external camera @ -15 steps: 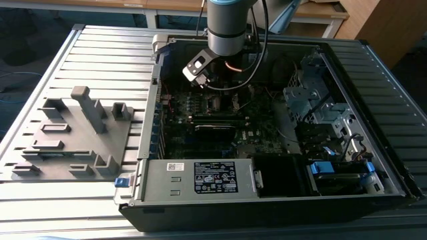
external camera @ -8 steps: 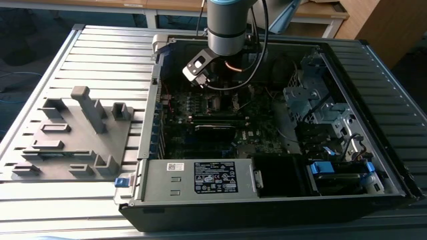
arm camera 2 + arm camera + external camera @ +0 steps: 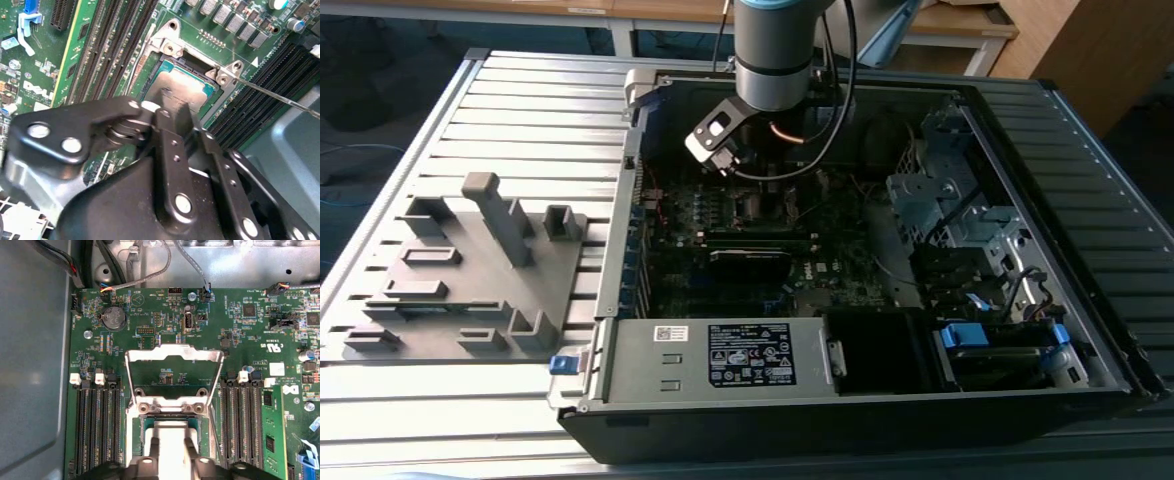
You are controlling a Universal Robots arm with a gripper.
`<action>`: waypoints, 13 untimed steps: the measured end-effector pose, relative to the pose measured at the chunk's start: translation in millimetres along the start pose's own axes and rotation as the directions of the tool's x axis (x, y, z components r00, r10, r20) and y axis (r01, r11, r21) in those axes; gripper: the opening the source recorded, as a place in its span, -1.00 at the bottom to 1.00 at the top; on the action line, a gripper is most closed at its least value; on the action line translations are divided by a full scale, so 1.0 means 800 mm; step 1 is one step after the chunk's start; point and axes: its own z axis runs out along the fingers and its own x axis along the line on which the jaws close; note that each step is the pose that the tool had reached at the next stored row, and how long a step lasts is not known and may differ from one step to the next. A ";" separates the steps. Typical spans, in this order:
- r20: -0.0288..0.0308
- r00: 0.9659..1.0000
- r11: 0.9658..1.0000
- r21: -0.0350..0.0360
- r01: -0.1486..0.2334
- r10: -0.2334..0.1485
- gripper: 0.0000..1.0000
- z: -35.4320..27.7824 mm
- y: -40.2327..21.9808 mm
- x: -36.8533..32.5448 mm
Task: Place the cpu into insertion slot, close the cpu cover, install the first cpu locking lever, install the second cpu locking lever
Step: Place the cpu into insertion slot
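Arm (image 3: 767, 60) is reaching down into the open black computer case (image 3: 854, 430), which lies on a grey slatted metal table (image 3: 520, 90). A grey fixture plate with upright blocks (image 3: 467, 300) sits beside the case on the exterior view's left, well apart from the arm.

In the first wrist view I see the black two-fingered gripper (image 3: 172, 442) directly over the insertion slot (image 3: 145, 432), the small square dark socket with a thin metal rim set in the green circuit board (image 3: 150, 315). The claw is over the cpu (image 3: 172, 432), the small flat square chip with a dull silvery-grey top: the two fingers stand over its top, closer together than the chip is wide. The second wrist view puts the same chip (image 3: 192, 85) inside the socket's outline (image 3: 165, 75). I cannot tell whether it is fully seated or just above the contacts.

The cpu cover (image 3: 172, 354), a square silvery metal frame with an open window, is swung up off the socket. It is hinged at the socket's far edge and leaves the socket uncovered.

A thin bare metal lever rod (image 3: 280, 97) runs out from the socket's corner bracket, raised over the long black memory slots (image 3: 260, 85). More such slots flank the socket on both sides (image 3: 95, 430).
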 end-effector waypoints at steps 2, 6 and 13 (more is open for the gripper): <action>0.000 1.000 1.000 0.000 0.000 0.000 -0.53 -0.0001 0.0000 0.0000; 0.000 1.000 1.000 0.000 0.000 0.000 -0.76 -0.0001 0.0000 0.0000; 0.001 1.000 0.999 0.034 0.000 0.000 -0.79 0.0005 0.0007 0.0000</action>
